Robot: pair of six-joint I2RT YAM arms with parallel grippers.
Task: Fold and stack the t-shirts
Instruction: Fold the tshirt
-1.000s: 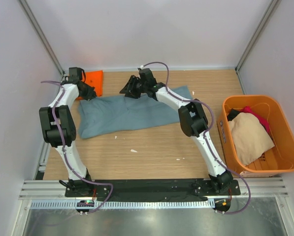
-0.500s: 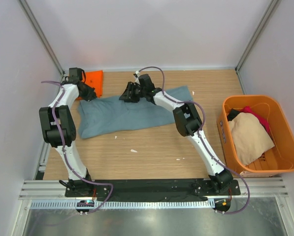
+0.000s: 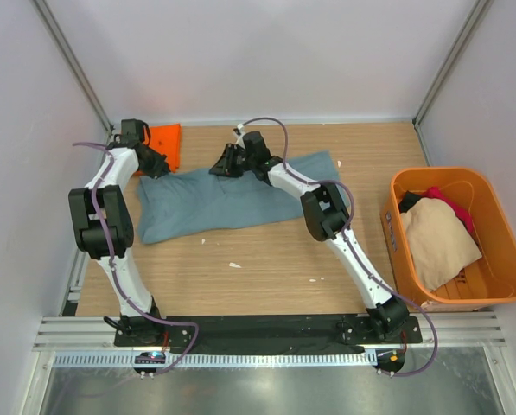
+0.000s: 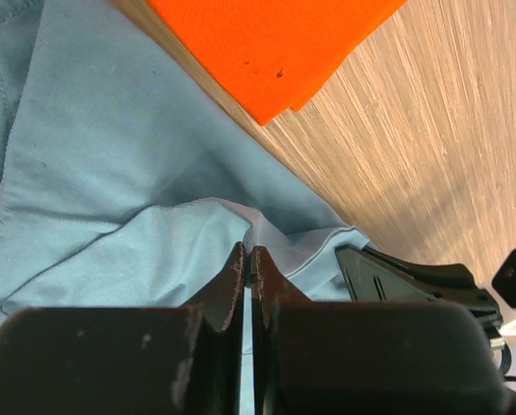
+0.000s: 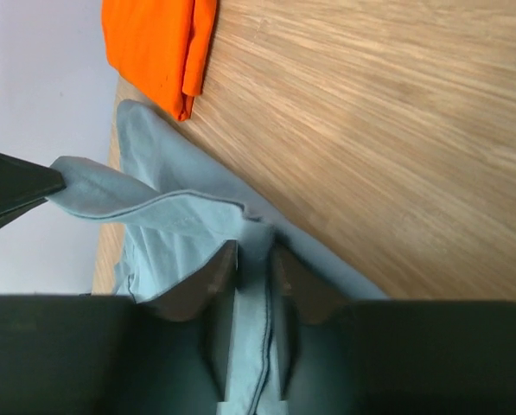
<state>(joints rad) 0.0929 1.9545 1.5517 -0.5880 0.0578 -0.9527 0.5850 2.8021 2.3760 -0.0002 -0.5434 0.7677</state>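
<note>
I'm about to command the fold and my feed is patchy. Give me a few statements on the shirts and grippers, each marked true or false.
1. The large grey-blue cloth t-shirt lies spread on the wooden table. True.
2. The left gripper stands wide open over bare wood. False: it is pinched shut on a fold of the grey-blue t-shirt.
3. The folded bright orange t-shirt lies at the table's far left corner. True.
4. The rigid orange plastic tub holds nothing. False: a beige shirt, red cloth and dark cloth lie in it.
5. The right gripper holds the orange t-shirt. False: grey-blue cloth sits gripped between its fingers.
</note>
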